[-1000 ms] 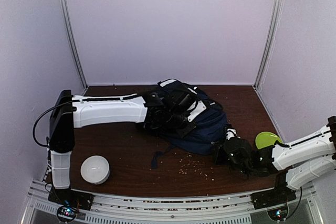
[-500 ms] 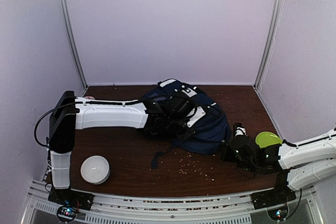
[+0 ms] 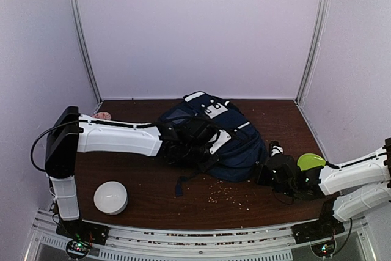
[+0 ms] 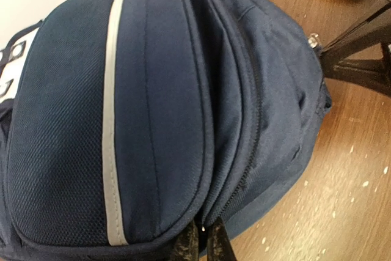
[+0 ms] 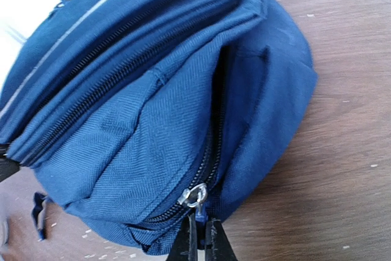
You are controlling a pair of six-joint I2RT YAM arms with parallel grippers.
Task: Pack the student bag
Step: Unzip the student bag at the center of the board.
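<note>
- the white round bowl (image 3: 110,197) sits at the near left of the table (image 3: 146,178), well apart from everything else. it plays no part in what the arms are doing.
- the left arm reaches across from the left, and the left gripper (image 4: 203,239) is clenched at the bag's near-left edge. its wrist view shows the tips pressed together right at the seam under the striped front panel. it looks to be pinching fabric there, though the exact bit it holds is hard to make out.
- that hold is probably an anchor, so the bag does not slide while the other end is worked.
- the student bag (image 3: 241,148) lies on its side in the middle of the table, between the two grippers, with its white-striped panel facing up. its rounded end points toward the right arm.
- crumbs (image 3: 229,194) are scattered on the wood just in front of the bag.
- the right gripper (image 5: 200,239) is low on the table at the bag's right end, touching it. its jaws are closed on the metal zipper pull (image 5: 194,197) at the bottom of the side zip.
- the zip above the pull gapes slightly, so the judgement is that the right arm is running the slider along its track against the left arm's hold.
- a green disc (image 3: 310,162) lies just beside the right wrist, apart from the bag.
</note>
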